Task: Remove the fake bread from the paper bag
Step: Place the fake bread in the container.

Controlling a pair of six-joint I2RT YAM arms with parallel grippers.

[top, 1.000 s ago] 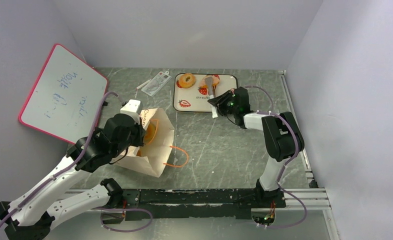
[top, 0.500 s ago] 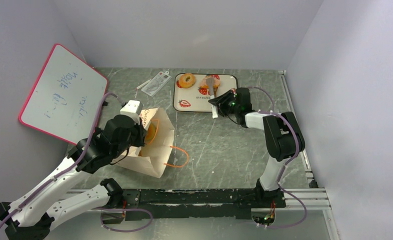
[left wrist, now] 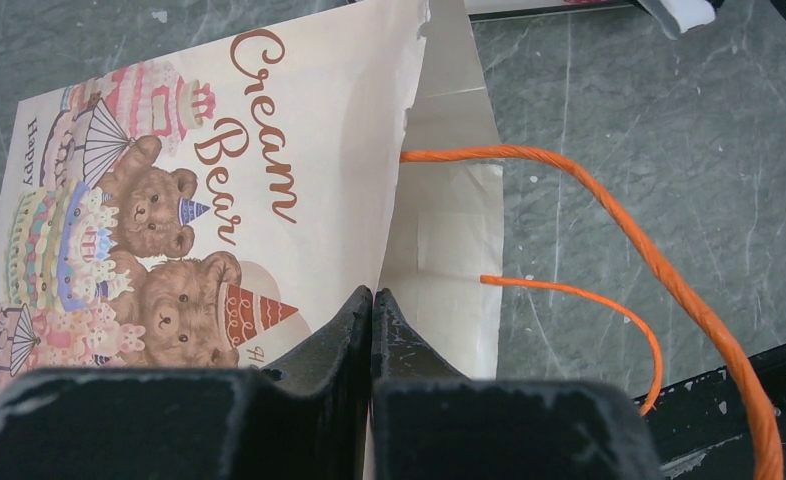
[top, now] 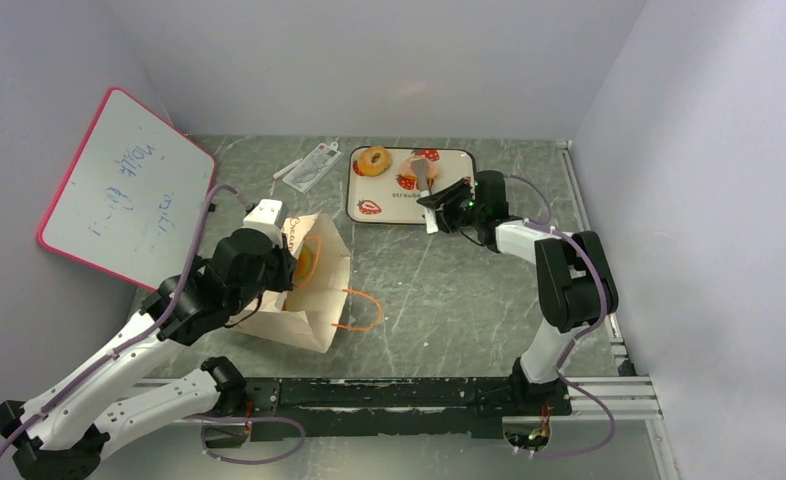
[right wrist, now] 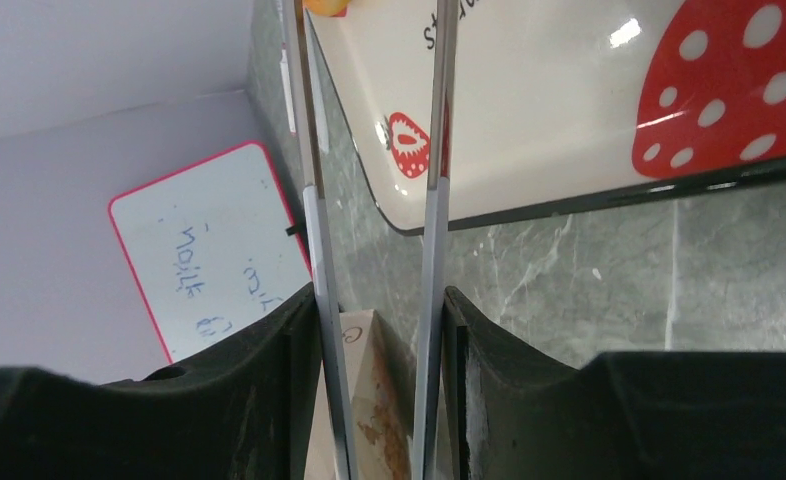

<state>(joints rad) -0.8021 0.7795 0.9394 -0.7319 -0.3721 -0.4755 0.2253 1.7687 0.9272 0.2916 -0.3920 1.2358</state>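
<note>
Overhead view of a grey marbled table with two robot arms. The fake bread is split between two places. A golden ring-shaped piece lies on a white strawberry-print tray at the far side of the table, with a second piece beside it on the tray. A third golden piece shows inside the mouth of the paper bag.

The bag lies left of centre, printed face up – cartoon bears and the words "Cream Bear" in the wrist view – with its orange loop handles trailing onto the table toward the right.

The left gripper is pressed tight together on the torn top edge of the bag's printed wall.

The right gripper clasps a pair of metal tongs, one finger against each arm, so the arms stand a narrow gap apart. The tongs reach over the tray's near rim – their tips are at the second piece, though whether they pinch it cannot be made out.

A pink-framed whiteboard leans at the left wall, and a small clear packet lies just left of the tray.
</note>
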